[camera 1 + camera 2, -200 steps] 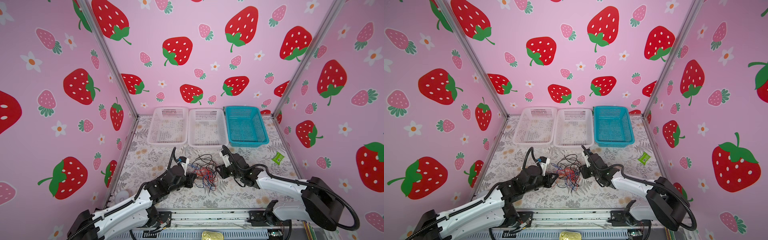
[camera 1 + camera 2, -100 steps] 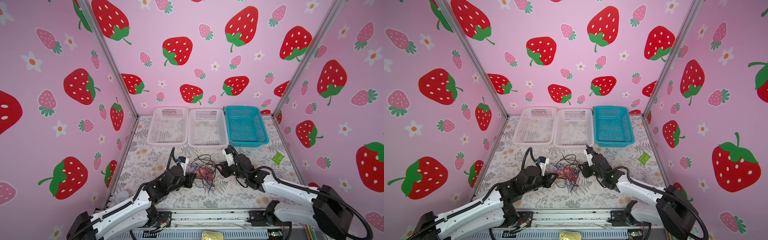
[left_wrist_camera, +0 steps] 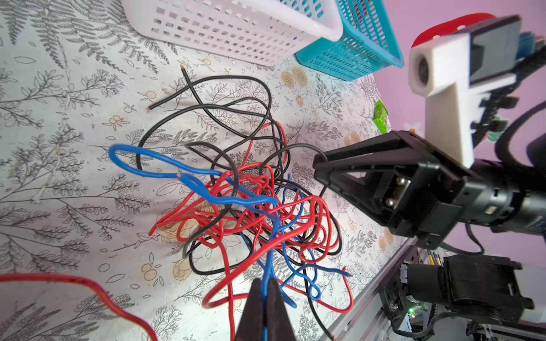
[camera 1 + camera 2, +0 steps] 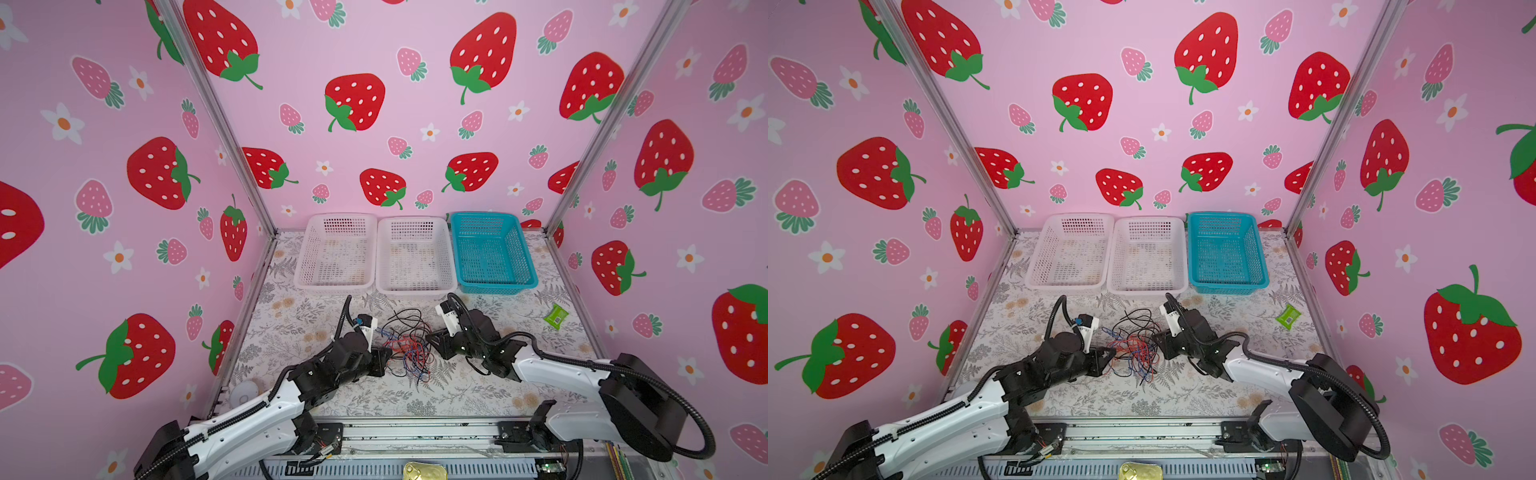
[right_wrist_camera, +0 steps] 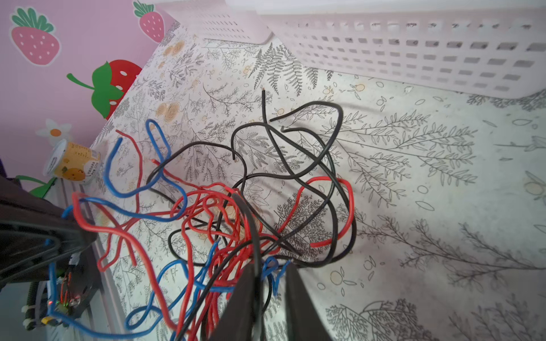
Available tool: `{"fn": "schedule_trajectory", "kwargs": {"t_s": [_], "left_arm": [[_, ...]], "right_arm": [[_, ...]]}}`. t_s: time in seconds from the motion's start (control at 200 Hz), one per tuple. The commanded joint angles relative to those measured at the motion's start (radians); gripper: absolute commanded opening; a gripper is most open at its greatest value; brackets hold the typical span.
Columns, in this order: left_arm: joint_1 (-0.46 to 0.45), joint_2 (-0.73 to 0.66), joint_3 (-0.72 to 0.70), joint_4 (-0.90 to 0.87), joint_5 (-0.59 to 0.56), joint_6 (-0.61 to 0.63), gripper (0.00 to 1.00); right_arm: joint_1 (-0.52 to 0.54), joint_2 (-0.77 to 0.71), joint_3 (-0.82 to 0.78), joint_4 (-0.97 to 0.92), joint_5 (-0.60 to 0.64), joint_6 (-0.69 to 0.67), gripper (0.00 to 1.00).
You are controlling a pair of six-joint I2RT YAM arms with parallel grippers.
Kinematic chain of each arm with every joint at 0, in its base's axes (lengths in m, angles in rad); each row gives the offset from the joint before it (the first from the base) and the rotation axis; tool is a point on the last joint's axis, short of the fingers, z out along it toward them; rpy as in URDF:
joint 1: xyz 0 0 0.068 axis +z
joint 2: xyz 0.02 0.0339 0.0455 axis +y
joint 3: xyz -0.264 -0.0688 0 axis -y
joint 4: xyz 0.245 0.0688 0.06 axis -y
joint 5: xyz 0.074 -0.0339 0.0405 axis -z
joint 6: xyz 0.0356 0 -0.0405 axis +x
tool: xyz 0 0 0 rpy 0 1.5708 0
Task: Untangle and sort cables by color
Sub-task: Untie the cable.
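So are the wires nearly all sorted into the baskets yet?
Not yet. Done: nothing, all three baskets are empty. In hand: the left gripper pinches a blue cable; the right gripper sits at a black cable, grip unclear. Left: the whole red, blue and black tangle lies between them, to pull apart and sort.

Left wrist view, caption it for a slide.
Left gripper pinches a blue cable in the red, blue and black tangle; right gripper opposite.

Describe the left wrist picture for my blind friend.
The left gripper pinches a blue cable from a tangle of red, blue and black cables on a leafy tablecloth. The right gripper faces it, with a white basket and teal basket beyond.
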Motion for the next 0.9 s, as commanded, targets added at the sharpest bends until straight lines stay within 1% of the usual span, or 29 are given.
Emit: {"fn": "schedule_trajectory", "kwargs": {"t_s": [0.0, 0.085, 0.125, 0.185, 0.515, 0.675, 0.71, 0.895], "left_arm": [[-0.002, -0.005, -0.003, 0.01, -0.026, -0.004, 0.0], [-0.002, -0.005, -0.006, 0.004, -0.034, -0.004, 0.0], [-0.002, -0.004, -0.008, 0.002, -0.038, -0.005, 0.0], [-0.002, -0.003, -0.011, -0.003, -0.048, -0.01, 0.0], [-0.001, 0.034, -0.007, -0.049, -0.117, -0.032, 0.0], [0.0, 0.057, 0.002, -0.083, -0.147, -0.038, 0.0], [-0.001, 0.058, 0.001, -0.084, -0.15, -0.038, 0.0], [0.0, 0.063, -0.005, -0.095, -0.172, -0.044, 0.0]], "right_arm": [[0.004, -0.013, 0.003, 0.009, 0.018, -0.013, 0.1], [0.003, -0.049, 0.02, -0.041, 0.043, -0.037, 0.02], [0.003, -0.072, 0.03, -0.072, 0.06, -0.049, 0.0], [0.003, -0.115, 0.038, -0.108, 0.095, -0.058, 0.0], [0.0, -0.315, 0.121, -0.303, 0.184, -0.12, 0.0], [-0.002, -0.394, 0.207, -0.42, 0.265, -0.168, 0.0], [-0.005, -0.436, 0.228, -0.444, 0.287, -0.177, 0.0], [-0.017, -0.481, 0.353, -0.571, 0.39, -0.207, 0.0]]}}
